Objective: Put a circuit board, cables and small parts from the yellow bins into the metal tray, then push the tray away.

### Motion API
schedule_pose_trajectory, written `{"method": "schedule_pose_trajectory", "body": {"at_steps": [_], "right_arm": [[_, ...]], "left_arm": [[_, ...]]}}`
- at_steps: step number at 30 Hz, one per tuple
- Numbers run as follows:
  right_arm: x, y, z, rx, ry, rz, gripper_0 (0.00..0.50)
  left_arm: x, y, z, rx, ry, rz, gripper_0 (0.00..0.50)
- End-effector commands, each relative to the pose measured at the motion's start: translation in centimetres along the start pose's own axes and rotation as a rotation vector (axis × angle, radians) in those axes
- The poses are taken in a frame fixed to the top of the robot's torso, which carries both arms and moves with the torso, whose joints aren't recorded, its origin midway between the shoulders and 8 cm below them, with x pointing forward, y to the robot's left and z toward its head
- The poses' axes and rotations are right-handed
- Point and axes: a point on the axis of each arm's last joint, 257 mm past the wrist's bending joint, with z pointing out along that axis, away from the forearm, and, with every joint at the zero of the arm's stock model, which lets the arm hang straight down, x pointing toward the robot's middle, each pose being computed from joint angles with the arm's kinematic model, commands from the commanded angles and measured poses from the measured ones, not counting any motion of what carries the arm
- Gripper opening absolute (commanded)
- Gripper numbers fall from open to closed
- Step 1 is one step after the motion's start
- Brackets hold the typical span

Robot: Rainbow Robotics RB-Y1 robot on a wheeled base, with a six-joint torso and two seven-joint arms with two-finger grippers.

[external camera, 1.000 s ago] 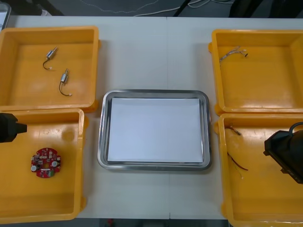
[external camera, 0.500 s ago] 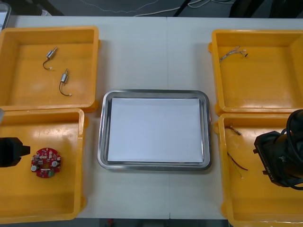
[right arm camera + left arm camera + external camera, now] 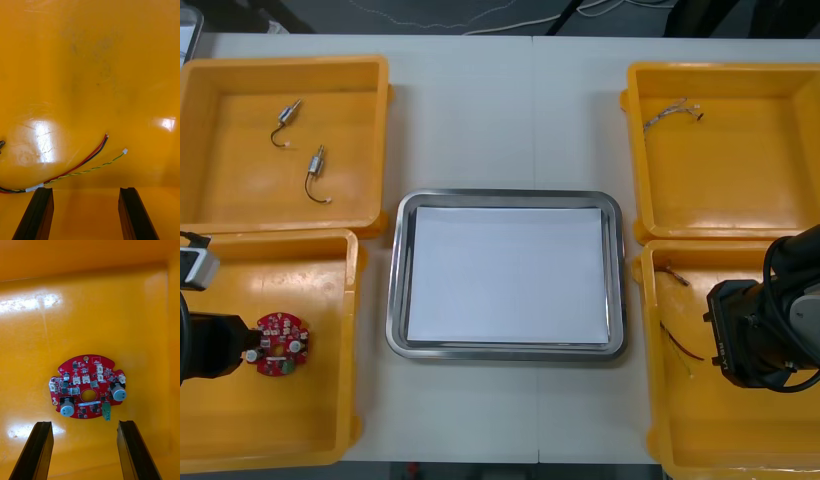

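Note:
A round red circuit board (image 3: 280, 343) (image 3: 87, 392) lies flat in the near left yellow bin (image 3: 270, 440). My left gripper (image 3: 235, 346) (image 3: 85, 452) hovers just left of it, open, with the board ahead of the two fingers. In the near right yellow bin (image 3: 740, 440) a red and yellow cable (image 3: 679, 345) (image 3: 77, 168) lies on the floor. My right gripper (image 3: 718, 345) (image 3: 86, 213) hangs open right beside it, the cable just beyond its fingers. The metal tray (image 3: 505, 196), white inside, sits between the bins.
The far left yellow bin (image 3: 210, 70) holds two small metal parts (image 3: 288, 118) (image 3: 317, 172). The far right yellow bin (image 3: 780, 75) holds a thin cable (image 3: 670, 111). Bin walls rise close around both grippers.
My left gripper has moved nearer and rightward, up to the circuit board. The right gripper has slid left across its bin toward the red and yellow cable.

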Motion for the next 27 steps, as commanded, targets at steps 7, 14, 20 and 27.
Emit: {"method": "schedule_pose_trajectory", "body": {"at_steps": [7,14,20,27], "right_arm": [[1.6,1.2,1.4,-0.025,0.026,0.075,0.5],[1.8,1.1,2.2,-0.022,0.009,0.097,0.5],[2.1,0.7,2.8,-0.024,0.013,0.131,0.5],[2.3,0.6,3.4,-0.047,0.023,0.158,0.5]], "left_arm": [[0.9,-2.6,1.6,-0.005,-0.018,0.076,0.5],[1.7,-3.2,2.6,-0.032,-0.005,0.106,0.5],[2.7,-3.4,3.3,-0.023,0.014,0.115,0.5],[3.3,-2.7,5.2,-0.008,0.015,0.152,0.5]]}}
